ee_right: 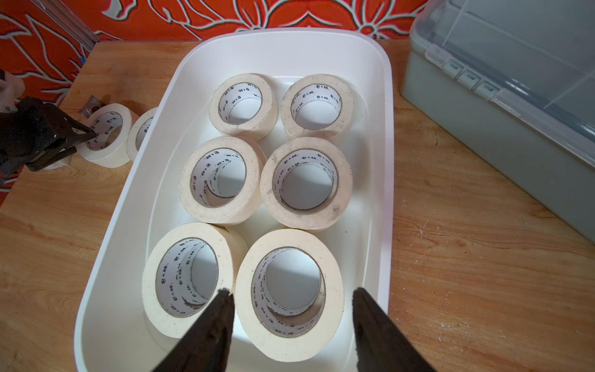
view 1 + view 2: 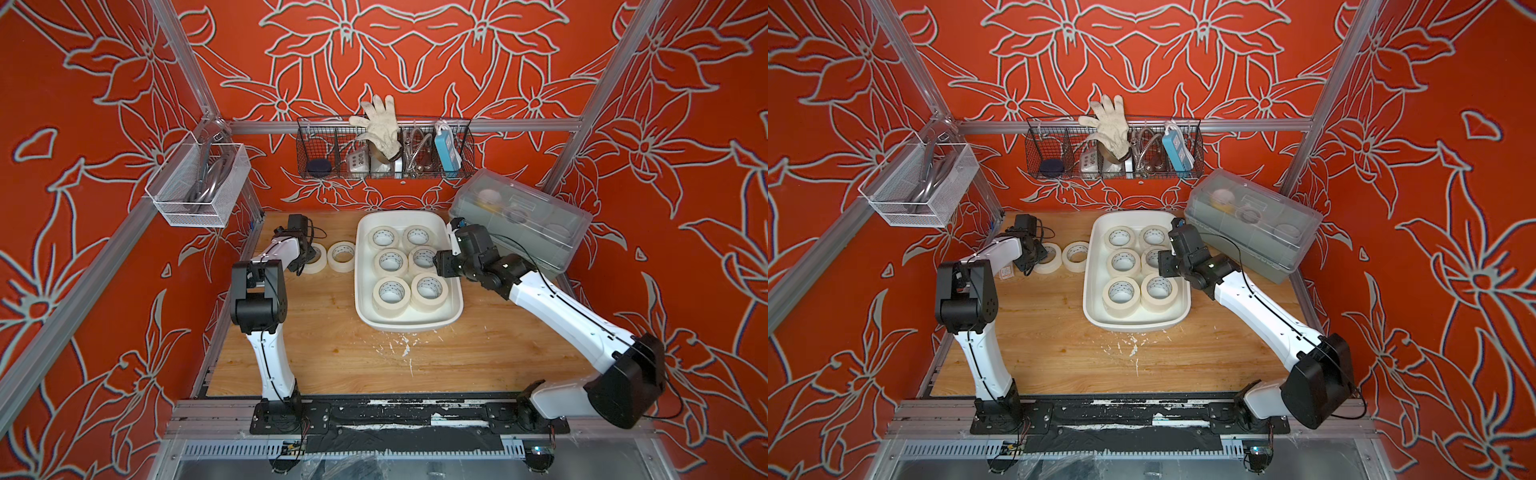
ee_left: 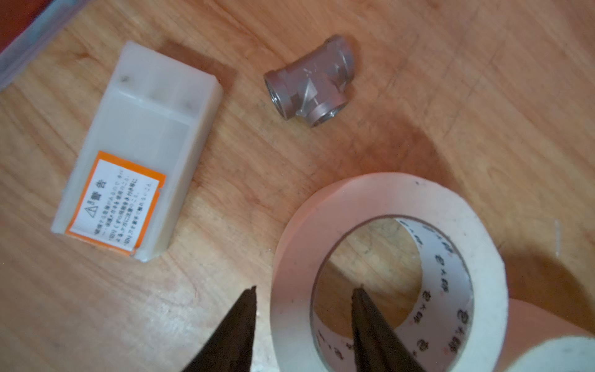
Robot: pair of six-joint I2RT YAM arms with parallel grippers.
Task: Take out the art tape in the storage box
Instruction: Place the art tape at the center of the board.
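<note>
My left pincer (image 3: pixel 304 290) stands partly open astride the wall of a tape roll (image 3: pixel 386 199). One tip is outside the ring and one inside, and neither presses it. That roll lies flat on the bench (image 3: pixel 289 180), with a second roll (image 3: pixel 547 351) just beside it.

My right pincer (image 1: pixel 291 291) is open too and holds nothing. It hangs over the nearest roll (image 1: pixel 283 236) in the white box (image 1: pixel 383 193).

In both top views those two rolls are the only ones out, on the bench left of the box. Six rings (image 2: pixel 390 292) still show inside it, in three pairs. The nearer ones stand taller, so I judge more lie underneath.

By my reckoning the job is only just begun: two out, at least six to go.
</note>
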